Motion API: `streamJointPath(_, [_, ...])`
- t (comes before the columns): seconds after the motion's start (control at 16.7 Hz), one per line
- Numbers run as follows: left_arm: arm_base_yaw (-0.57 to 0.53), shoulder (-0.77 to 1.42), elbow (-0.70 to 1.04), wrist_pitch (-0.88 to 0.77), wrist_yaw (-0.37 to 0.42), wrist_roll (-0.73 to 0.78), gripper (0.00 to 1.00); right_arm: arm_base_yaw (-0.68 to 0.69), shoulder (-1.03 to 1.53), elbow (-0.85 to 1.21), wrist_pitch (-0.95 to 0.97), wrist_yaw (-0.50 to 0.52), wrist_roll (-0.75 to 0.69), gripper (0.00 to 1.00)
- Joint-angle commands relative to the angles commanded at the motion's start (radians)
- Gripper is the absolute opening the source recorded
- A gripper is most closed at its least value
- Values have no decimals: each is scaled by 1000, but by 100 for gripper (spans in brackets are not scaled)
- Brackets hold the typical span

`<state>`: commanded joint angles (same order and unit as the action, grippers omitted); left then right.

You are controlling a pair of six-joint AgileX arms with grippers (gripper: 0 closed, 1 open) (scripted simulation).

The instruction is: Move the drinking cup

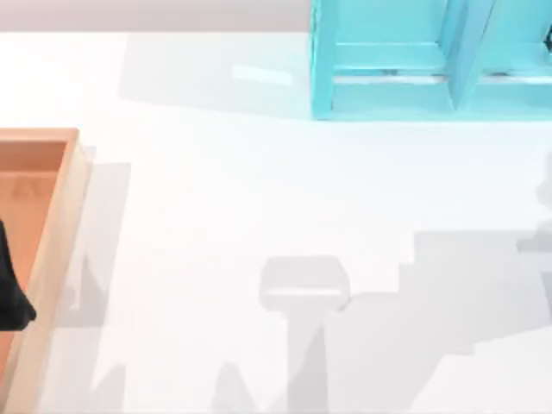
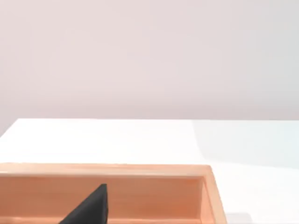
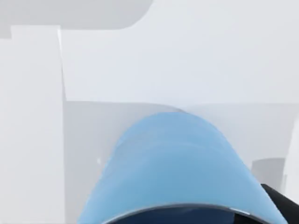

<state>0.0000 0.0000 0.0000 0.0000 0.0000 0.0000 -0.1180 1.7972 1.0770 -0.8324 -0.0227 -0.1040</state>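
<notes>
Item: drinking cup (image 3: pixel 180 172), blue, sat close under the right wrist camera above the white table (image 1: pixel 259 198), apparently carried; right claw's state could not be told. Wooden tray (image 1: pixel 65 224) at nine o'clock. Placement outstanding.

My left gripper (image 1: pixel 13 302) hangs at the table's far left edge, its tip dark.

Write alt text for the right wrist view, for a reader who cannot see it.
A blue drinking cup sits very close to the camera, its dark rim and opening at the near edge of the picture. Behind it lies a white table crossed by pale grey shadows, and a bit of black gripper finger shows beside the cup.
</notes>
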Motion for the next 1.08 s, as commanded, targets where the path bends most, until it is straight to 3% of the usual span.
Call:
streamJointPath(0.78, [0,0,0,0,0,0,100,0,0,0,0,0,0,98])
streamJointPath(1.08, [0,0,0,0,0,0,100,0,0,0,0,0,0,100])
